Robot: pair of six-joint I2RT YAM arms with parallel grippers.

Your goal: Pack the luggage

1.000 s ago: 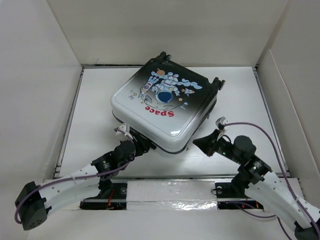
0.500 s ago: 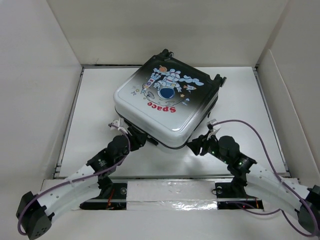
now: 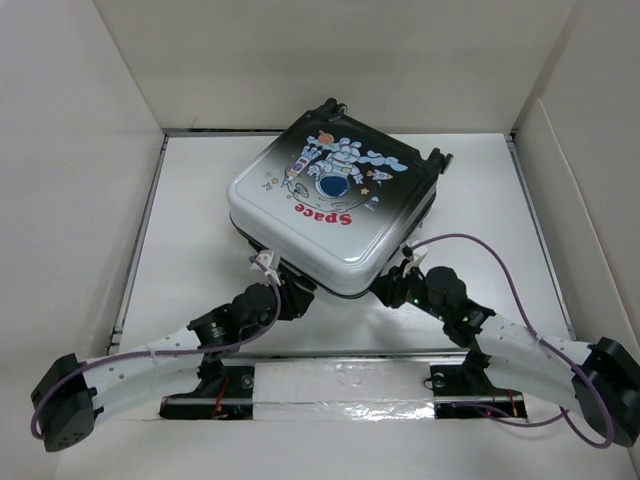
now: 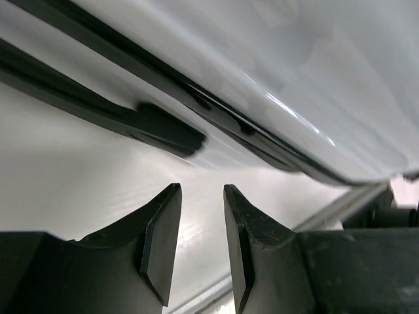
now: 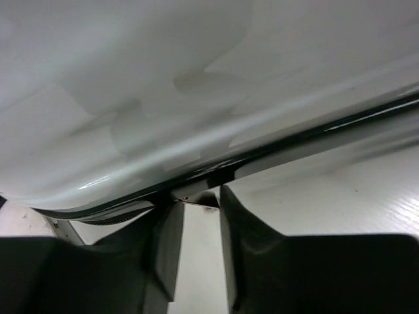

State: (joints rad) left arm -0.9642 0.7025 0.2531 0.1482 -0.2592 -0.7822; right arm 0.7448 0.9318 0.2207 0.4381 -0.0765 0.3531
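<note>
The luggage (image 3: 335,205) lies flat and closed on the white table, astronaut and red "Space" print up, wheels at the far side. My left gripper (image 3: 291,297) is at its near left edge, low by the black zipper seam (image 4: 163,127). Its jaws (image 4: 201,196) stand a narrow gap apart with nothing between them. My right gripper (image 3: 390,290) is at the near right edge. Its fingertips (image 5: 196,199) reach up under the dark seam (image 5: 275,154), a narrow gap apart, and a small tab of the seam sits right at the tips.
White walls (image 3: 80,150) close the table in on the left, back and right. A taped metal rail (image 3: 340,380) runs along the near edge between the arm bases. Purple cables loop off both arms.
The luggage has slid a little away. My right gripper has moved left and forward to its near right edge. My left gripper has moved right along the near left edge.
</note>
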